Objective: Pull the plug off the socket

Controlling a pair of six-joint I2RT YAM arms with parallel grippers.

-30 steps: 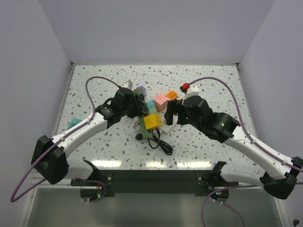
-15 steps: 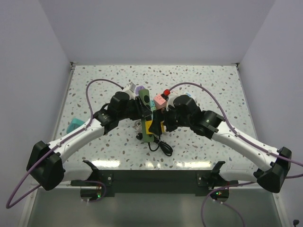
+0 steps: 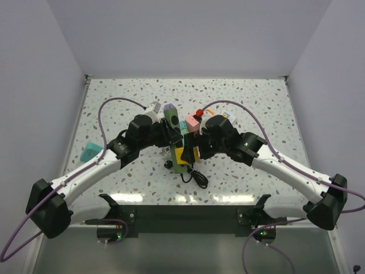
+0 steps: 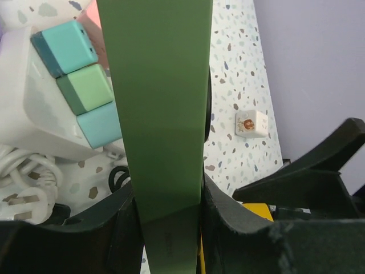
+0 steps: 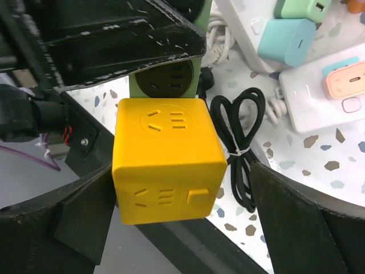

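The socket is a long green power strip (image 4: 159, 103), and my left gripper (image 4: 168, 194) is shut on it, a finger pressed against each long side. A yellow cube plug (image 5: 165, 160) sits plugged into the strip's (image 5: 137, 88) face. My right gripper (image 5: 182, 211) stands open astride this cube: the left finger (image 5: 80, 217) is close against it and the right finger (image 5: 302, 217) is well clear. From above, the strip (image 3: 174, 127) lies between both arms at mid-table. The yellow cube (image 3: 185, 154) is at its near end, with the left gripper (image 3: 171, 137) and right gripper (image 3: 197, 151) on either side.
A coiled black cable (image 5: 239, 148) lies just in front of the cube. Behind it is a white power strip (image 4: 40, 114) holding teal and green chargers, with pink and orange blocks (image 3: 193, 121) nearby. A teal block (image 3: 91, 152) lies at the left, and a small white cube (image 4: 251, 124) sits on the speckled table.
My right arm has swung left, and its open jaws now straddle the yellow cube. The left arm has shifted slightly, still holding the green strip.
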